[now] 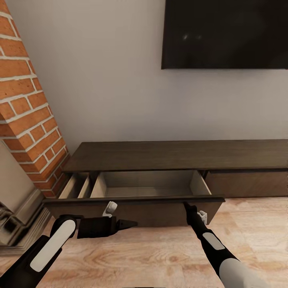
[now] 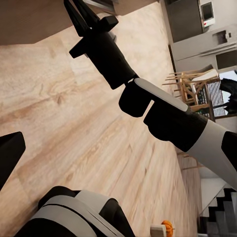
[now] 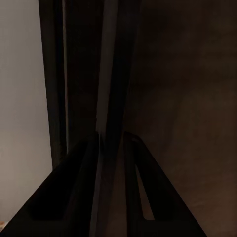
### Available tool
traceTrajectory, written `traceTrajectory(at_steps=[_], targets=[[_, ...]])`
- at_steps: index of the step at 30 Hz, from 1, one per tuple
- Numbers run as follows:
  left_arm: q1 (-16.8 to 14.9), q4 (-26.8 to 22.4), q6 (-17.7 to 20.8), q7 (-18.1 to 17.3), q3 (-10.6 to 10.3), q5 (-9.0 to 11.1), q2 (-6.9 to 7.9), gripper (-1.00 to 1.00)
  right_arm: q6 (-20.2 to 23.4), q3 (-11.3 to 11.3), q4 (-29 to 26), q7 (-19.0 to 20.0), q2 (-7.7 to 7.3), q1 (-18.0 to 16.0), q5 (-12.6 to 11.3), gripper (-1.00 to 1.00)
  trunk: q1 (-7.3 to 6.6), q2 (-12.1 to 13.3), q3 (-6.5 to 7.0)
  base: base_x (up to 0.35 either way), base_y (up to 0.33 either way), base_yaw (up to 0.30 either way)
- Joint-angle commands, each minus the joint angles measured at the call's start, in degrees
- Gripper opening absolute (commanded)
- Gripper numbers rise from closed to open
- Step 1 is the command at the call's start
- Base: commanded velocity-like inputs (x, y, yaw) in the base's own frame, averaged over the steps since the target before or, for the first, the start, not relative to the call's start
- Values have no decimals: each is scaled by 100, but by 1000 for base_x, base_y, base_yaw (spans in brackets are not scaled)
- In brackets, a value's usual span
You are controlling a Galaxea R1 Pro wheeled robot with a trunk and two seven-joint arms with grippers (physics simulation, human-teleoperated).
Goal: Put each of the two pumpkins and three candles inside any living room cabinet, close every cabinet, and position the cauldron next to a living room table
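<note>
Frontally, head view: cabinet (image 1: pixel 176 156) against wall (image 1: pixel 112 80), its drawer (image 1: pixel 136 200) pulled out; right gripper (image 1: pixel 187 205) pinches the drawer front. Left gripper (image 1: pixel 130 224) wide open, empty. Left wrist view: pumpkin (image 2: pixel 168 227) far off on floor (image 2: pixel 64 113).

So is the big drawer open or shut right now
Open. The drawer is pulled out from the cabinet, its pale inside showing; the right gripper is at its front edge.
</note>
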Motion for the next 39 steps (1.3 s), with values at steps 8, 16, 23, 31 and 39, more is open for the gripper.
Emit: traceTrajectory(at_steps=[8, 16, 23, 31, 39], targets=[[-6, 4, 5, -39, -11, -29, 3, 100, 64, 101, -6, 37, 70, -5, -24, -100, -3, -3, -4, -80, 0, 0], [-6, 3, 5, -40, -8, -29, 3, 100, 66, 94, 1, 37, 70, -4, -31, -100, -3, -3, -4, -20, 0, 0], [-6, 3, 5, -39, -3, -29, 3, 100, 63, 92, 19, 37, 70, -5, -41, -100, -3, -3, -4, -76, 0, 0], [-6, 3, 5, -41, -2, -29, 3, 100, 62, 92, 20, 37, 70, -5, -41, -100, -3, -3, -4, -4, 0, 0], [-6, 3, 5, -39, -2, -29, 3, 100, 56, 92, 20, 37, 70, -7, -31, -100, -3, -3, -4, -61, 0, 0]])
